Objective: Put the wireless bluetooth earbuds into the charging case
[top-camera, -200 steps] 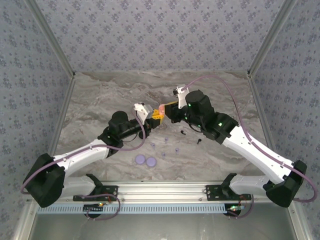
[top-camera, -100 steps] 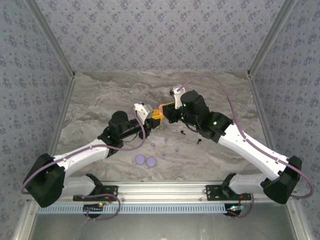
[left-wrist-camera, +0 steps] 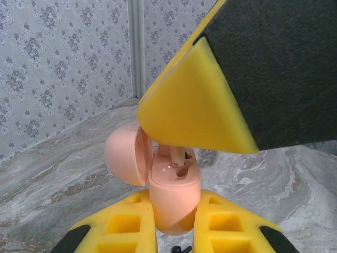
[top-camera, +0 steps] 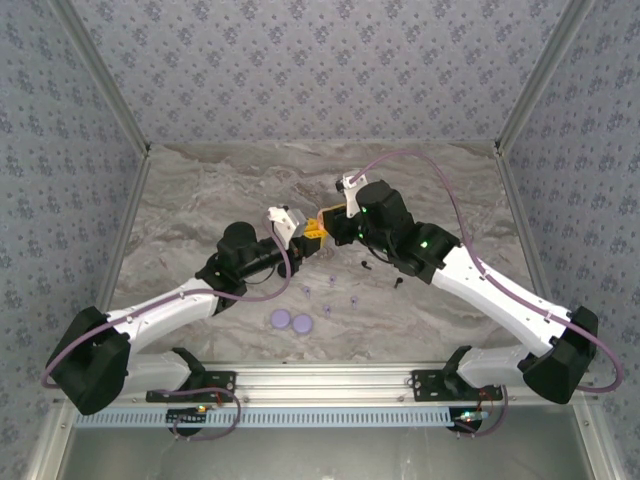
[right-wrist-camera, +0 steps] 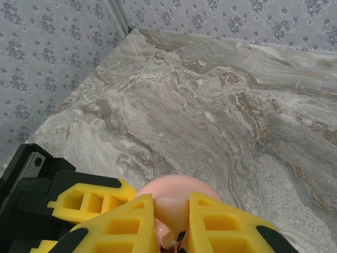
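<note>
The pale pink charging case (left-wrist-camera: pixel 174 200) stands upright with its lid (left-wrist-camera: pixel 124 155) swung open to the left, and my left gripper (left-wrist-camera: pixel 175 232) is shut on its body. A pale pink earbud (left-wrist-camera: pixel 171 155) sits stem-down at the case's opening. My right gripper (right-wrist-camera: pixel 171 226) is shut on that earbud (right-wrist-camera: pixel 176 208) directly above the case body. In the top view both grippers meet above mid-table, left gripper (top-camera: pixel 308 233) against right gripper (top-camera: pixel 326 224). A right fingertip (left-wrist-camera: pixel 195 105) looms over the case.
On the marble table, two lavender discs (top-camera: pixel 280 319) (top-camera: pixel 302 322) lie near the front. Several small lavender buds (top-camera: pixel 331 279) (top-camera: pixel 354 300) and two black buds (top-camera: pixel 366 265) (top-camera: pixel 399 282) are scattered below the grippers. Patterned walls enclose the table.
My right arm has moved only slightly left, its gripper still meeting the left gripper at the pink case. The left arm has stayed put.
</note>
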`<action>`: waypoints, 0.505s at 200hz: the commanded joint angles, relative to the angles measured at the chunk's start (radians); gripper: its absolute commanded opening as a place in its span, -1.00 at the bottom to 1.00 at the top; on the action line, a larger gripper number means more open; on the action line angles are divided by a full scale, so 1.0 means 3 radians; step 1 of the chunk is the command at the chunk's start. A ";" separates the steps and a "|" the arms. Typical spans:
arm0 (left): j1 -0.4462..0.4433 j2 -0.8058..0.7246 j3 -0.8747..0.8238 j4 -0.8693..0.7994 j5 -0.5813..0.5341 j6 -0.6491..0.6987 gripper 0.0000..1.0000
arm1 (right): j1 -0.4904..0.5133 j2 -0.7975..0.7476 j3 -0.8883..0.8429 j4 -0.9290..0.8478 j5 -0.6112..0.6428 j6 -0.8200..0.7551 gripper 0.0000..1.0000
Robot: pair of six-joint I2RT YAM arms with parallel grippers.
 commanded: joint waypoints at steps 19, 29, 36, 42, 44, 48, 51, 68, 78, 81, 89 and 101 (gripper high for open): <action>-0.0015 -0.0044 0.0098 0.0150 0.0028 -0.0048 -1.00 | 0.0036 0.0033 -0.0012 -0.0068 -0.0038 -0.0063 -0.63; -0.0016 -0.0042 0.0098 0.0153 0.0028 -0.0048 -1.00 | 0.0043 0.0032 -0.0025 -0.0077 -0.0031 -0.0077 -0.63; -0.0015 -0.0039 0.0099 0.0157 0.0029 -0.0048 -1.00 | 0.0050 0.0036 -0.0032 -0.0083 -0.0028 -0.0089 -0.63; -0.0016 -0.0039 0.0099 0.0158 0.0029 -0.0051 -1.00 | 0.0050 0.0041 -0.0033 -0.0093 -0.0029 -0.0096 -0.63; -0.0016 -0.0039 0.0099 0.0158 0.0029 -0.0051 -1.00 | 0.0054 0.0039 -0.0033 -0.0096 -0.0033 -0.0098 -0.62; -0.0013 -0.0039 0.0099 0.0158 0.0027 -0.0051 -1.00 | 0.0055 0.0046 -0.0030 -0.0100 -0.0041 -0.0103 -0.62; -0.0016 -0.0040 0.0099 0.0158 0.0028 -0.0052 -1.00 | 0.0053 0.0051 -0.0028 -0.0105 -0.0041 -0.0110 -0.63; -0.0012 -0.0039 0.0098 0.0158 0.0029 -0.0051 -1.00 | 0.0059 0.0063 -0.0013 -0.0142 -0.0061 -0.0133 -0.61; -0.0016 -0.0040 0.0099 0.0159 0.0029 -0.0054 -1.00 | 0.0058 0.0063 0.0000 -0.0147 -0.0081 -0.0130 -0.58; -0.0013 -0.0039 0.0099 0.0158 0.0029 -0.0059 -1.00 | 0.0057 0.0060 0.0005 -0.0154 -0.0090 -0.0129 -0.58; -0.0014 -0.0039 0.0097 0.0161 0.0028 -0.0057 -1.00 | 0.0058 0.0061 0.0025 -0.0158 -0.0112 -0.0129 -0.58; -0.0016 -0.0039 0.0097 0.0158 0.0030 -0.0056 -1.00 | 0.0058 0.0070 0.0066 -0.0188 -0.0098 -0.0144 -0.59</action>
